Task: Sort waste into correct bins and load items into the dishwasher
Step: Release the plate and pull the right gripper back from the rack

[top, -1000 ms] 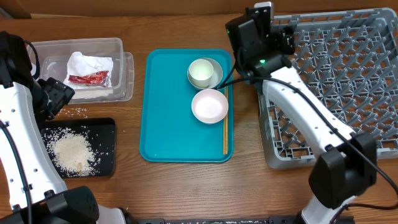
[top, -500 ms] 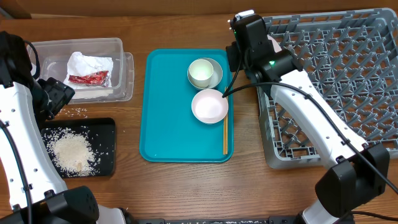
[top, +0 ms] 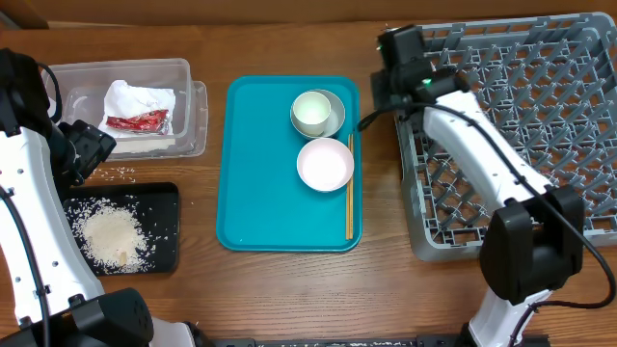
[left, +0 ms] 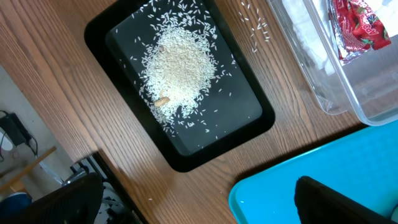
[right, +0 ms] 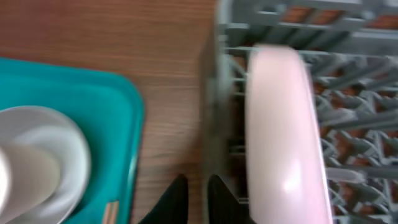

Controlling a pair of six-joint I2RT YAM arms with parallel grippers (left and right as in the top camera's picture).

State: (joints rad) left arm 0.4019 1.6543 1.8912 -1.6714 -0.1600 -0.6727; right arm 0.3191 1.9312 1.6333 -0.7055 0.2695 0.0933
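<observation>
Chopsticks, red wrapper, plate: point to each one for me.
chopsticks [top: 349,198], overhead view, about halfway along the sticks
red wrapper [top: 135,121], overhead view, its middle
plate [right: 283,130], right wrist view, middle of its pale face

White bowl and chopsticks on teal tray, beside grey dish rack.

Brown wood-grain table fills pretty much whole overhead view, warm tone, grain running left-right. Tan strip past far edge, can't tell what. Left wrist view: table edge cuts diagonal, pale grey floor below, black cable lying there. Light even, shadows soft.
</observation>
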